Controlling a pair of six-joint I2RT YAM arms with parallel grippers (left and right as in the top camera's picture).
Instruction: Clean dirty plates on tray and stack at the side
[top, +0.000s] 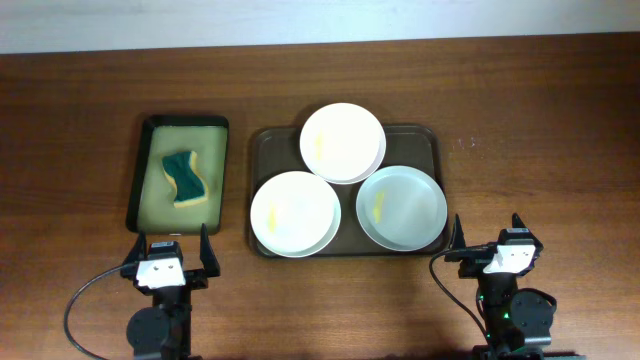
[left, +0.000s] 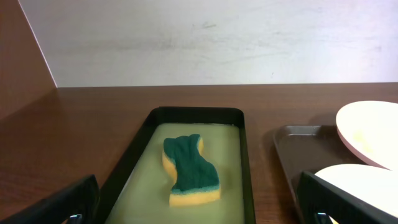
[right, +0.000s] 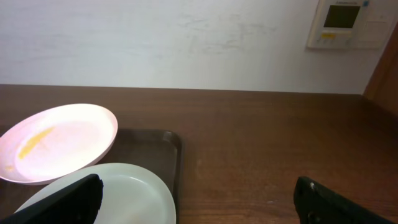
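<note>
Three plates lie on the dark brown tray (top: 268, 142). One white plate (top: 343, 142) sits at the back and overlaps the other two. A second white plate (top: 295, 213) is at front left. A bluish-grey plate (top: 401, 207) is at front right. Each has a small yellow smear. My left gripper (top: 170, 243) is open and empty near the front edge, in front of the black tray (top: 148, 135). My right gripper (top: 486, 232) is open and empty, just right of the brown tray's front right corner. The right wrist view shows the back plate (right: 59, 142) and the bluish plate (right: 134, 193).
A green and yellow sponge (top: 184, 178) lies in the black tray with a yellow-green inside; it also shows in the left wrist view (left: 189, 168). A wall runs along the table's far edge. Bare wood table (top: 540, 130) extends to the right of the brown tray.
</note>
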